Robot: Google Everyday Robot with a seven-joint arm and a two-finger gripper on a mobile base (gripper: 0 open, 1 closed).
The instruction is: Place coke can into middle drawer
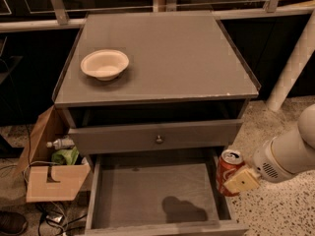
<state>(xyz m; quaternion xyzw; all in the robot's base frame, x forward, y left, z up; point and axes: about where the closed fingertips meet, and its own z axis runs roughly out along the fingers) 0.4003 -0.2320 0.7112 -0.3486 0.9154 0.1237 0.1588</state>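
Observation:
The coke can (229, 170) is red with a silver top and sits upright in my gripper (235, 180), which is shut on it. The can hangs over the right side wall of the middle drawer (152, 193), which is pulled out, wide and dark grey with a bare floor. The can's shadow falls on the drawer floor. My white arm comes in from the right edge.
A cream bowl (105, 64) sits on the cabinet top (172, 53). A closed drawer front with a round knob (159, 139) is above the open drawer. A cardboard box (51, 173) with a bottle and green item stands at the left. A white pole (294, 65) stands at the right.

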